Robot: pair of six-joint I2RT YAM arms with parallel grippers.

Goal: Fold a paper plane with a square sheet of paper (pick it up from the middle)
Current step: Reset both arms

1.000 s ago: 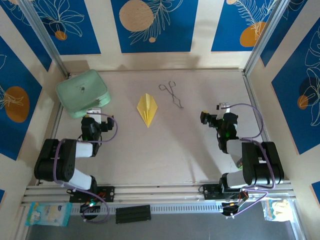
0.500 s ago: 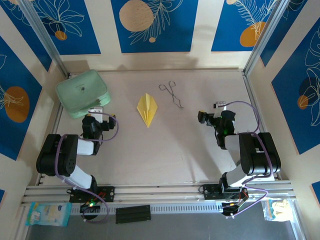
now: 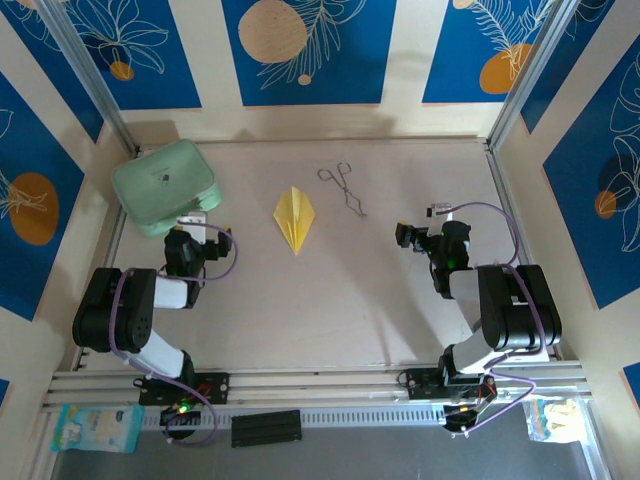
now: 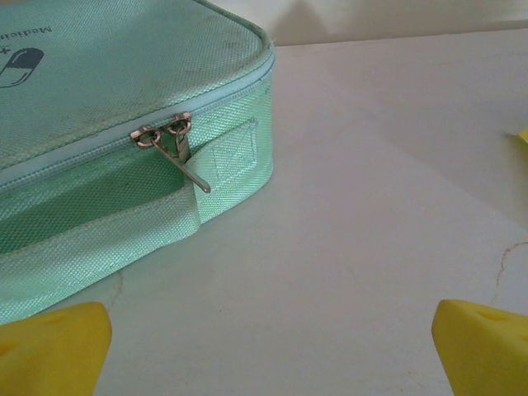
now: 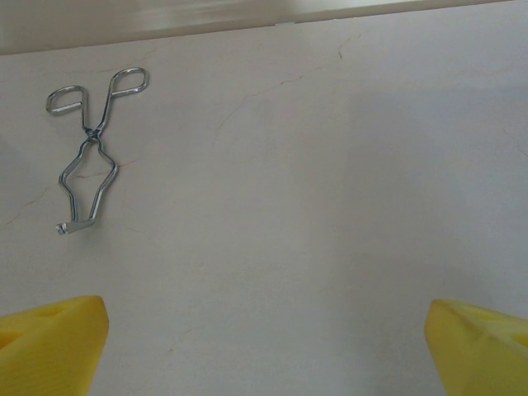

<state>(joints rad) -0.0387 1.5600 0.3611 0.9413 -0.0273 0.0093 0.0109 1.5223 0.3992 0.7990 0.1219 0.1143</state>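
You see both arms folded low over the table [image 3: 330, 300], elbows bent back toward their bases and wrists stretched forward, close to the surface. The left gripper [image 3: 188, 228] stands wide open and holds nothing; the mint-green case [image 4: 99, 82] lies just in front of it, its 2 zipper pulls facing the fingers [image 4: 49, 346]. The right gripper [image 3: 415, 234] is also wide open and empty, its 2 yellow fingertips [image 5: 478, 346] well apart. The metal tongs [image 5: 91, 157] lie ahead of it, to its left. The paper plane [image 3: 296, 220] lies flat between the 2 grippers, ahead and right of the left one, left of the right one, touching neither.
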